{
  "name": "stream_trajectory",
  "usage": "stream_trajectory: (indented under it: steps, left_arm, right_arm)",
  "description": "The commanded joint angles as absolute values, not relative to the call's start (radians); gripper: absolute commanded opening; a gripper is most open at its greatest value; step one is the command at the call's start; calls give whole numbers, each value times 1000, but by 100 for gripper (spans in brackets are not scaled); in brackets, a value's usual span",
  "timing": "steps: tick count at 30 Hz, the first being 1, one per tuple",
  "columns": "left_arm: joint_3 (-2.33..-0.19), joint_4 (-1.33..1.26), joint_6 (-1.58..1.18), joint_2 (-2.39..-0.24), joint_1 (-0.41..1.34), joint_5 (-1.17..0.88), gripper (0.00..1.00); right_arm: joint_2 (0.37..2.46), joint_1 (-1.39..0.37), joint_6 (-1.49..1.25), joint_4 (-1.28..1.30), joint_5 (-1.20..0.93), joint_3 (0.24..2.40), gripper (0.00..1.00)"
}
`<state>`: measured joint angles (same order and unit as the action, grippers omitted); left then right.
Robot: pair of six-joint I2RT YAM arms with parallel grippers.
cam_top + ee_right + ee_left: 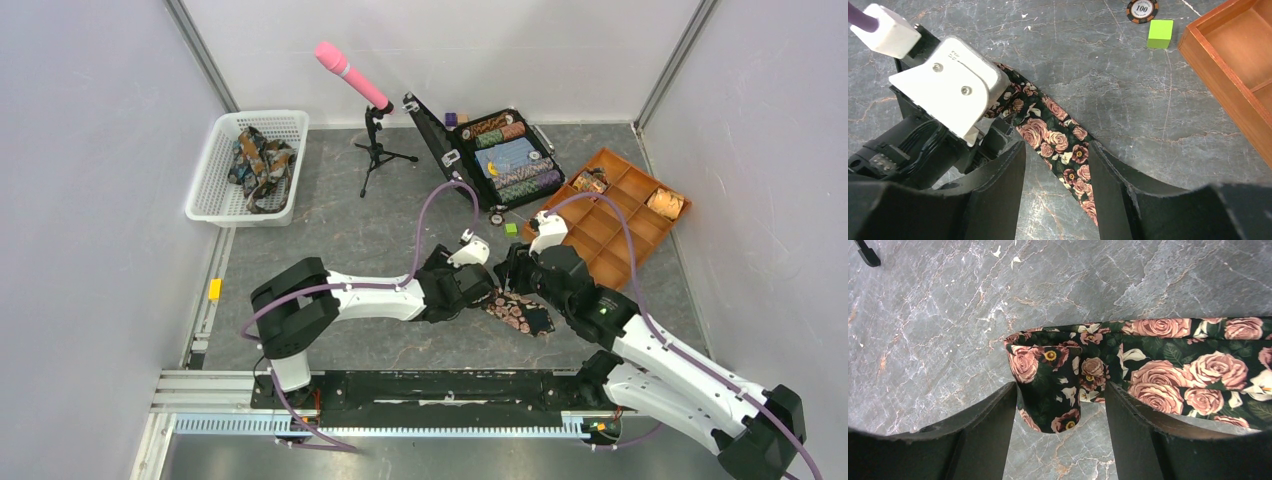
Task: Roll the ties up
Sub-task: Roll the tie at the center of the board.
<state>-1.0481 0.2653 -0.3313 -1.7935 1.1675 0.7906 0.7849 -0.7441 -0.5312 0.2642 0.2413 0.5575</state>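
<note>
Left end effector point(1060, 390) straddles tie point(1168, 365), long axis crosswise.

Tie point(1168, 365): matt woven cloth with a rose print. Tabletop point(948, 315): smooth grey stone-look surface, pale veins, faint sheen. Compartment tray point(1243, 45): smooth orange-brown wood, satin finish. Basket point(210, 180): white perforated plastic. Left gripper point(1060, 390): matt black plastic fingers point(983, 440), edges slightly rough.
</note>
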Motion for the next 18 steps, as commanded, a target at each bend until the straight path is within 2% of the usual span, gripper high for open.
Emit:
stream_trajectory:
  steps: [1,18]
  left_arm:
    - [-1078,272,-337,-1716,1174,771,71]
    - [-1070,222,-358,-1760,1174,672,70]
  right_arm:
    - [787,-744,-541,237,242,546,55]
    - [788,-744,-537,238,240,542,56]
